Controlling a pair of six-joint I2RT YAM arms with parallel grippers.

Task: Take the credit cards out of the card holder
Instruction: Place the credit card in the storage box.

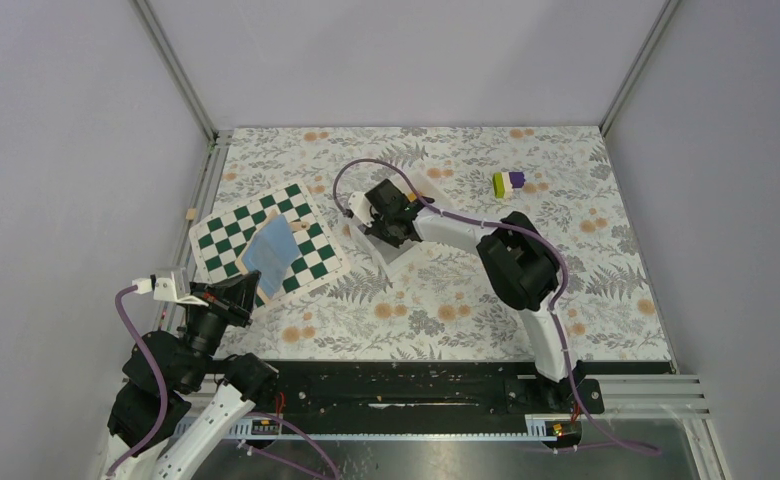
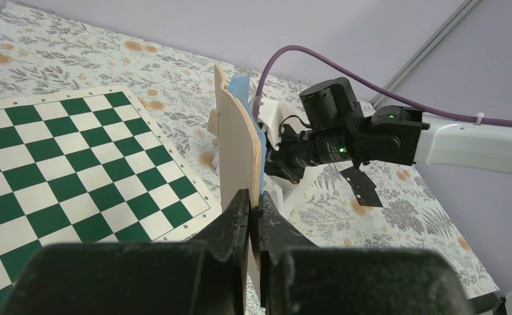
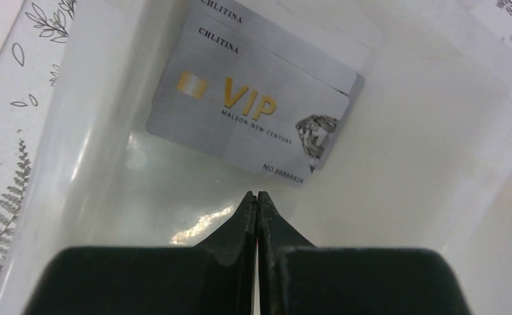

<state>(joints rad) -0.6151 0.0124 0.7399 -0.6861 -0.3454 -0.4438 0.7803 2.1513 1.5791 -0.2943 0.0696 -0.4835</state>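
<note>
over the chequered board [image 2: 76,170] the left claw [image 2: 255,203] clenches the card holder [image 2: 237,147] by its lower edge, standing it upright. two credit cards [image 3: 253,111] lie in the white tray [image 3: 424,131] beneath the right claw [image 3: 258,200], pinched shut on nothing. keeping the holder steady should ease any further pull. floral tabletop [image 1: 446,300], plain pale walls.

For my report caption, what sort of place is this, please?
Probably a robotics lab test cell: plain grey walls, aluminium frame posts, a robot arm bolted to a black rail.

Silvery brushed-finish credit cards [image 3: 253,115], glossy white tray [image 3: 430,138]
</note>
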